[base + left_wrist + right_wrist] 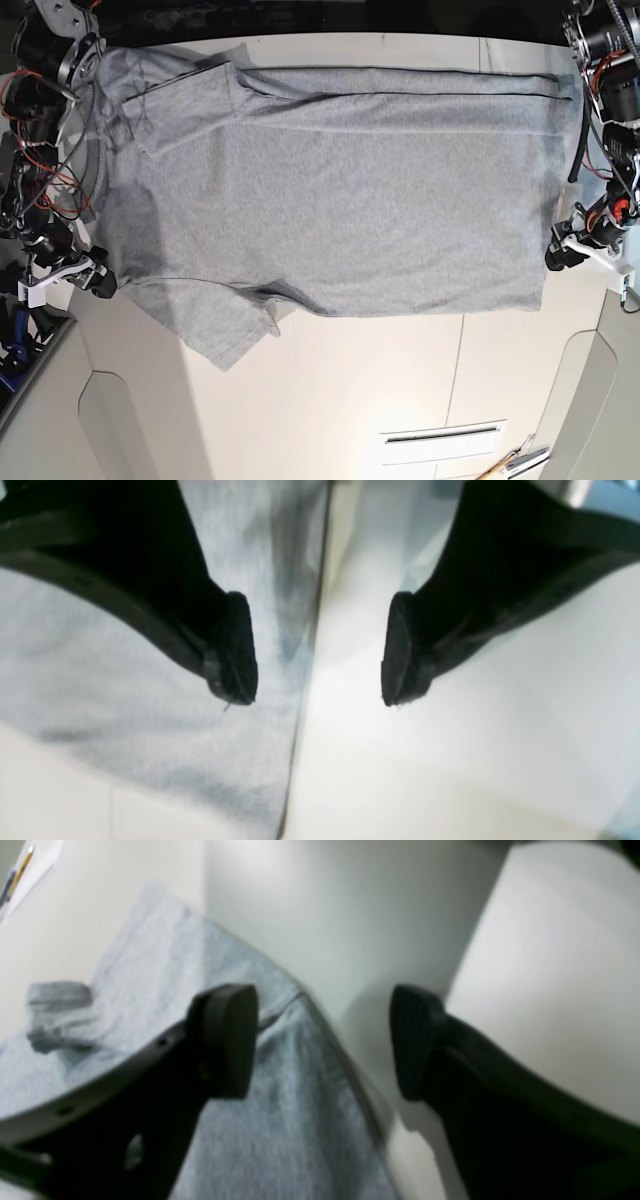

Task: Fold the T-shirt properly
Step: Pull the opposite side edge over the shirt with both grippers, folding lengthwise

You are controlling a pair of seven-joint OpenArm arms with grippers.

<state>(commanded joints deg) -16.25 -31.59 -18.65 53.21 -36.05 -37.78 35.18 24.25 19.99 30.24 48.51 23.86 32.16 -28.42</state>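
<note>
Left gripper (320, 650) and right gripper (325, 1040) both spread wide, empty, straddling T-shirt (340, 200) edges; wrist views blurred.

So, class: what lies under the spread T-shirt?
The T-shirt lies flat on the white table, which shows bare around its near edge. Whatever sits beneath the cloth is covered and cannot be seen.

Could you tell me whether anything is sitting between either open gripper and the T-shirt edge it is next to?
Nothing visible does. The left gripper is open astride the T-shirt edge, and the right gripper is open over the shirt's other edge, with only bare table beside them.
</note>
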